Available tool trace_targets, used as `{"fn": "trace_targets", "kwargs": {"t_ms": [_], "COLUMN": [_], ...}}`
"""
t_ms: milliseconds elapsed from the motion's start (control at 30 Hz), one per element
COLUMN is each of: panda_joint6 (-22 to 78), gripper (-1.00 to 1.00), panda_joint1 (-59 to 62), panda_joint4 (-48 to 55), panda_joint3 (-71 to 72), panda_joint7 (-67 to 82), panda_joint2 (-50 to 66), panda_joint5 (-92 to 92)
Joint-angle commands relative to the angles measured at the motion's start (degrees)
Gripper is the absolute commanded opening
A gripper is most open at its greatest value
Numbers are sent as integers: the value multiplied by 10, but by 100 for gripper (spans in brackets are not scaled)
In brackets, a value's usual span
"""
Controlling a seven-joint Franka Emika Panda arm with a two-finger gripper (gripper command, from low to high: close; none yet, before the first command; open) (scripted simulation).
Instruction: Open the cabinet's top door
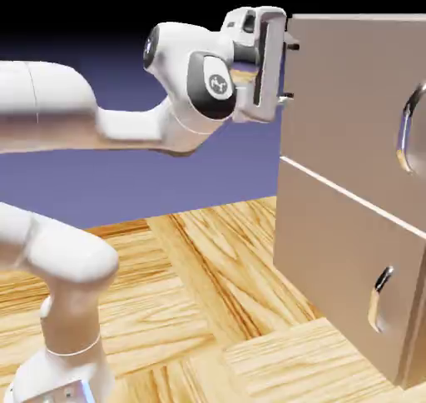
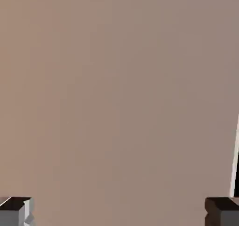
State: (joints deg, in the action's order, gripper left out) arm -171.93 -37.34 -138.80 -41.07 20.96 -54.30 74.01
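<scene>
Against top door [image 1: 349,101]: wide-open gripper [image 1: 289,71]

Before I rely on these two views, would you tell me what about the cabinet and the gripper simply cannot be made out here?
- Top door: the exterior view's right edge cuts its handle; its hinge side is partly hidden by the gripper.
- Cabinet: the right edge crops it; its far side is out of view.
- Gripper: whether the fingertips touch the panel cannot be told.
- Hand view: plain beige panel fills it; no handle shows.
</scene>
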Motion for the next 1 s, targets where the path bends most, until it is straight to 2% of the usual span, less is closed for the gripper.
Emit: {"fn": "trace_targets", "kwargs": {"t_ms": [0, 700, 933, 967], "panda_joint6": [1, 15, 32, 32], "gripper": [0, 0, 0, -100], "panda_joint1": [-12, -272, -374, -374], "panda_joint4": [7, 164, 246, 246], "panda_joint3": [-14, -304, -343, -343], "panda_joint7": [21, 470, 491, 491], "panda_joint2": [-7, -160, -164, -164], "panda_joint5": [25, 548, 578, 578]}}
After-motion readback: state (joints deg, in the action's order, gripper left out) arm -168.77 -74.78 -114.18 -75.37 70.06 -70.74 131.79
